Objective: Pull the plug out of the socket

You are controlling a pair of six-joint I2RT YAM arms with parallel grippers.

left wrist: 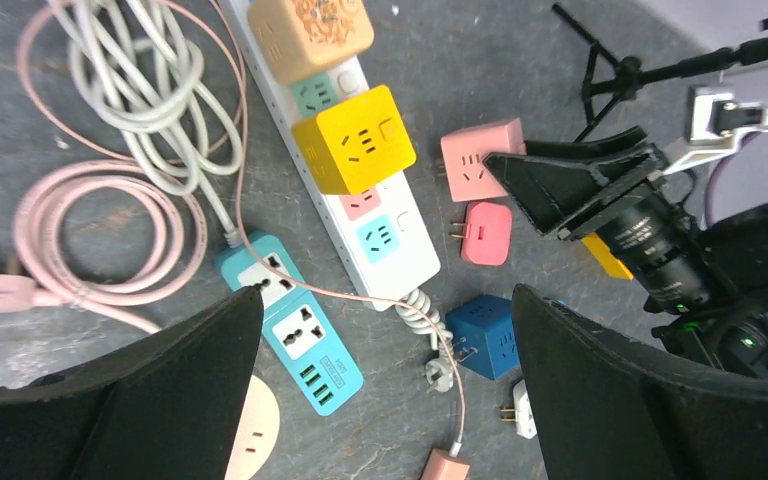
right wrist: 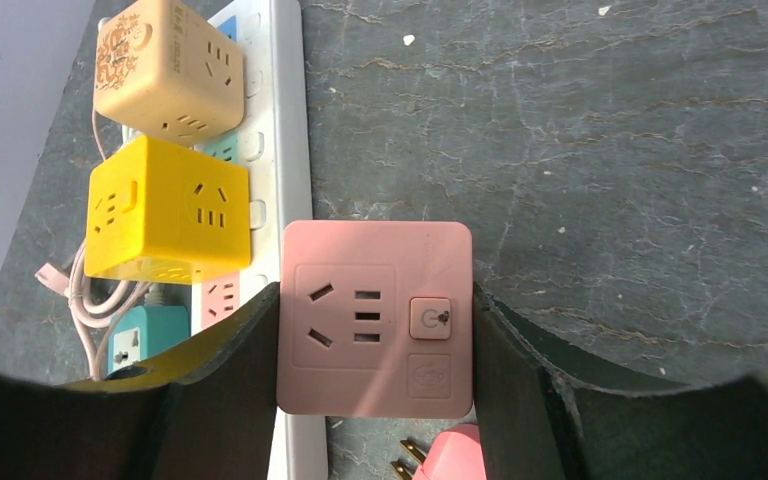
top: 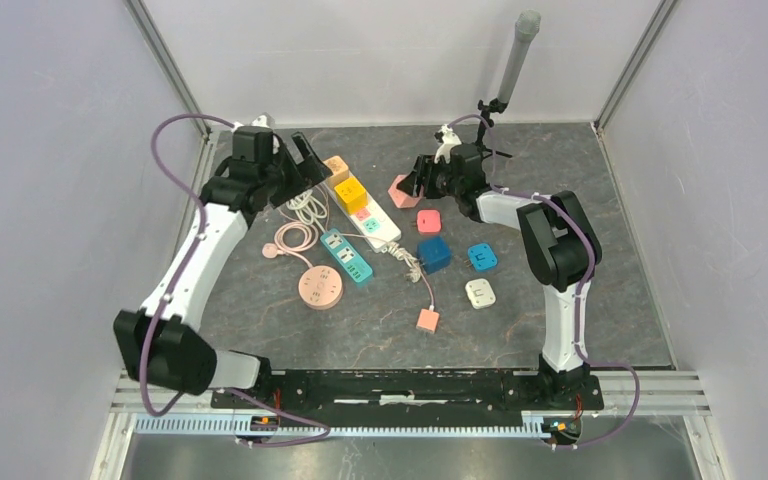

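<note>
The right gripper (right wrist: 375,292) is closed on the pink cube (right wrist: 375,330), with 1 finger pressed to each side face and the socket face turned up. The cube is held just beside the white strip (right wrist: 288,120) and off its sockets; in the left wrist view its prongs are not seen. It hangs above the table. The left gripper (left wrist: 388,295) is spread wide and empty above the strip.

The pull is judged done for this cube, so the step in hand is taken to be setting it aside. It would best be lowered flat onto bare table, clear of the pink adapter (left wrist: 487,232) just beside it, and the jaws opened only once it is supported. If another plug is to be pulled, the strip should be pinned by the left gripper. The plug should then be drawn straight along its prongs, not rocked, lest the strip be lifted.

Counted:
- 4 cubes are seen: the pink cube; the beige cube (top: 336,166) and the yellow cube (top: 351,192), both seated on the strip; and the blue cube (top: 434,254), loose.
- 3 flat adapters lie loose: the pink adapter, the blue adapter (top: 482,257) and the white adapter (top: 479,293).
- 2 strips are seen: the white strip and the teal strip (top: 346,256).
- 1 round socket (top: 320,287) is seen.
- 2 coiled cords are seen: the white cord (left wrist: 145,90) and the pink cord (left wrist: 100,240).
</note>
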